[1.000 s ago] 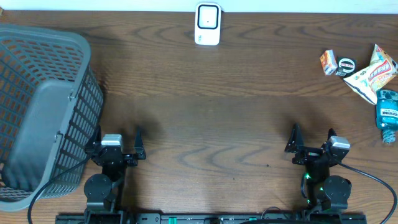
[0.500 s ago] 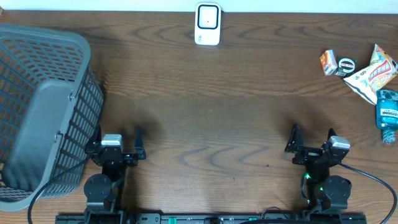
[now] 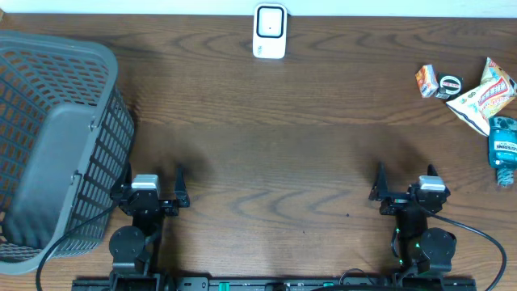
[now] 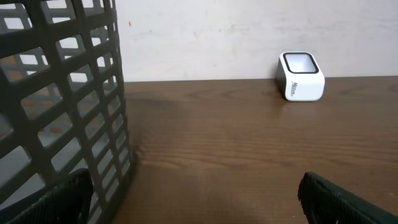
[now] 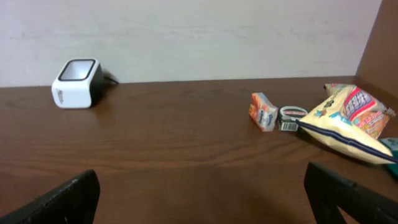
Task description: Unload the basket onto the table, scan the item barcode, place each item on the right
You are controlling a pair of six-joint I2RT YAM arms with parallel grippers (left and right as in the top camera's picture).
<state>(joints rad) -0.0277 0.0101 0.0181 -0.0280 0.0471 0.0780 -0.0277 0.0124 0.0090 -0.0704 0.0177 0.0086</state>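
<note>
Brown tabletop point(image 3: 283, 137) open between left-edge basket point(image 3: 107, 149) and right-edge packets point(image 3: 478, 95); both jaws spread.

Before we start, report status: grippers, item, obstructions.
Left gripper open, empty. Right gripper open, empty. Snack bag far right, not picked up. Scanner at far edge; basket left, nothing blocking.

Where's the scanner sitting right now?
The white scanner stands at the far edge of the table, near centre in the overhead view, between the grey basket on the left and the snack bag on the right, touching neither.
</note>
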